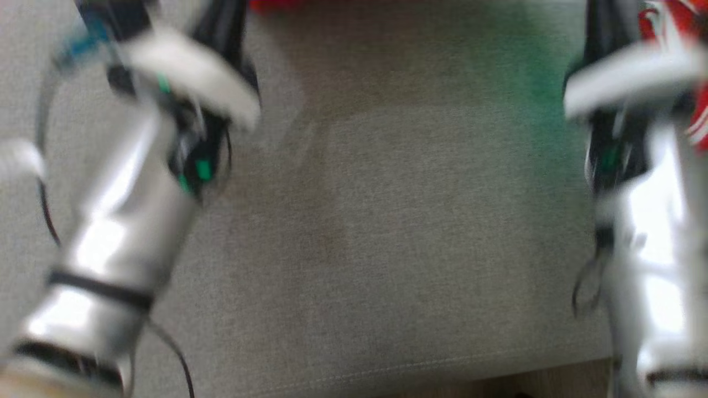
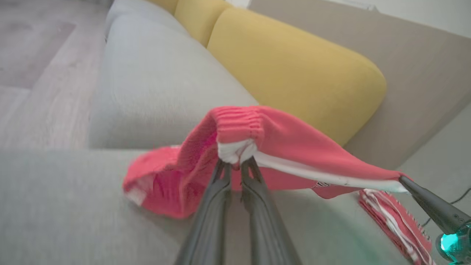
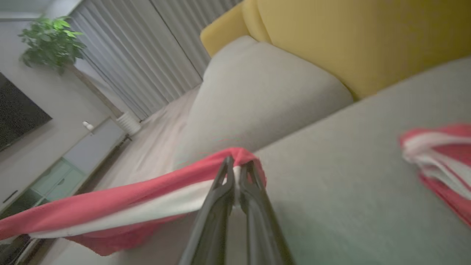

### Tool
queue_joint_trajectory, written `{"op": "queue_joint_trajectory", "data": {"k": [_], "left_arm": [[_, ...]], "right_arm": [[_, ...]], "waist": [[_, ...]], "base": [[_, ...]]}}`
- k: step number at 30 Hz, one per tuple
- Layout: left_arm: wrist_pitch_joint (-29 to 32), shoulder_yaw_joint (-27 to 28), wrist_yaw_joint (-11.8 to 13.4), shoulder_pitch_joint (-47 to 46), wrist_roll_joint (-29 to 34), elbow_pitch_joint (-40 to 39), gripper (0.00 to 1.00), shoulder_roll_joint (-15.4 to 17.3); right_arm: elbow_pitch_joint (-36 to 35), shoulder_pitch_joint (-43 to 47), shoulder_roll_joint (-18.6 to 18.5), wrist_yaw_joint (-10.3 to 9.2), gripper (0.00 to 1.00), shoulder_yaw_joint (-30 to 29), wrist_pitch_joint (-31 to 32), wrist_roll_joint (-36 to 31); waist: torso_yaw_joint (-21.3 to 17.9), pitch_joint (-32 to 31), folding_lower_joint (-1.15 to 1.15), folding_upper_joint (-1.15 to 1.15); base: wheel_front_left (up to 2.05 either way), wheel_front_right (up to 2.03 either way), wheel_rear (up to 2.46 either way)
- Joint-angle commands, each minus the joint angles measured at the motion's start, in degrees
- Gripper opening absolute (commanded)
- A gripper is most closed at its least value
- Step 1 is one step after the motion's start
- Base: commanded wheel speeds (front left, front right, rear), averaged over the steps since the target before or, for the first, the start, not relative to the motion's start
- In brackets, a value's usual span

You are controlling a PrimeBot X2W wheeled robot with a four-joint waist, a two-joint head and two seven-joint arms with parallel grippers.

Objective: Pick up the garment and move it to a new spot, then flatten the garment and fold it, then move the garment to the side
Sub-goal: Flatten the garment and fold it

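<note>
- Left gripper [image 2: 237, 162]: jaws closed on the white-trimmed, ribbed hem of the red garment [image 2: 294, 140], seen in the left wrist view.
- Right gripper [image 3: 237, 167]: jaws closed on the far end of the same garment, at its white stripe. 2 grips in all.
- Garment position: stretched as a band between the 2 grippers, above the grey seat cushion [image 1: 415, 221] and in front of the yellow back cushion [image 2: 294, 66]. A loose red fold droops toward the seat; whether it touches cannot be told.
- Second red-and-white cloth [image 3: 441, 162]: lies on the same seat, well apart from the held garment and not gripped. It is folded.
- Head view: heavily blurred, with 1 pale forearm [image 1: 121, 221] at each side and bare seat between them.
- Progress, judged: step 1 is partly done. The garment is picked up and in the air, but not yet set down at a new spot.
- Remaining, judged: lay it on the open seat, flatten it, fold it, then move it to the side. Most of the task is ahead.
</note>
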Motion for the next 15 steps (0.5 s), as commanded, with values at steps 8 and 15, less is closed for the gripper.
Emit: {"op": "queue_joint_trajectory", "data": {"k": [8,15], "left_arm": [[-1.5,3.1,0.7,27.4,0.6,-13.9,0.00,3.4],[-1.2,0.4,4.3,48.2,-0.8,-25.5,0.00,4.4]], "right_arm": [[-16.2,29.6,0.5,-0.04,0.00,-0.7,1.1,0.4],[-30.3,49.8,0.5,-0.04,0.00,-4.1,6.5,-2.1]], "waist": [[0.3,-7.9,0.00,0.00],[1.6,-13.5,0.00,0.00]], "base": [[0.00,0.00,0.00],[0.00,0.00,0.00]]}}
